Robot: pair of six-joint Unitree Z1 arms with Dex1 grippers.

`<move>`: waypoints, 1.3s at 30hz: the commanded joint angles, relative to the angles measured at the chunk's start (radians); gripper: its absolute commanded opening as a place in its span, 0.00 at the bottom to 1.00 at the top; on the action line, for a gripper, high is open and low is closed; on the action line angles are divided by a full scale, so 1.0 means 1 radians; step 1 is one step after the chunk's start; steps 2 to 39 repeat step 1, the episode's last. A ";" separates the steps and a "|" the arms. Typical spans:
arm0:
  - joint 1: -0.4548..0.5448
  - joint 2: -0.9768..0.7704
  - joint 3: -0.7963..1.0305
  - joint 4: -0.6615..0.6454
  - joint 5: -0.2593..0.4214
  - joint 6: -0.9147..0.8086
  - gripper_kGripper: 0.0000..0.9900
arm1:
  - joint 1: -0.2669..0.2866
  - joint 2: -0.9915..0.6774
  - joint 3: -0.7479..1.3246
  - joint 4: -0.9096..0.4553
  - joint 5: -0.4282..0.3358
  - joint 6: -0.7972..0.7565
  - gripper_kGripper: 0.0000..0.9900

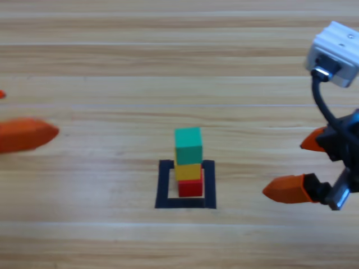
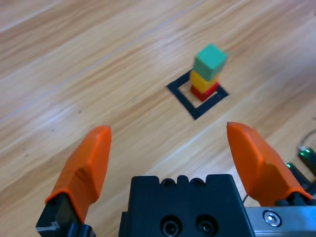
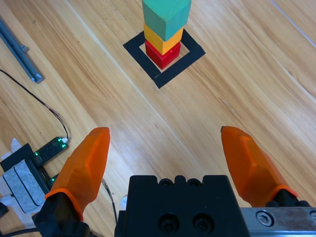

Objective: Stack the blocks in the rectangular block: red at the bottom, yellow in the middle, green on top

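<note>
Small teal-green cube (image 1: 188, 145) sitting atop small yellow cube (image 1: 187, 170) atop small red cube (image 1: 190, 186), all standing inside the black tape rectangle (image 1: 164, 185); stacking looking finished, nothing left but keeping clear. Left gripper (image 2: 165, 153) and right gripper (image 3: 165, 155) both hanging well apart from it, jaws spread, gripping nothing, over the pale wooden plank table (image 1: 101, 56).

Red (image 1: 190, 187), yellow (image 1: 187, 170), green (image 1: 188, 145) stacked upright inside rectangular block (image 1: 163, 185).
</note>
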 commanded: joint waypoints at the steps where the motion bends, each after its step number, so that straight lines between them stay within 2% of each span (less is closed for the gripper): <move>1: 0.131 -0.184 0.247 -0.254 -0.137 0.142 1.00 | 0.021 -0.078 0.029 -0.013 -0.010 0.000 1.00; 39: 0.131 -0.184 0.247 -0.254 -0.137 0.142 1.00 | 0.021 -0.078 0.029 -0.013 -0.010 0.000 1.00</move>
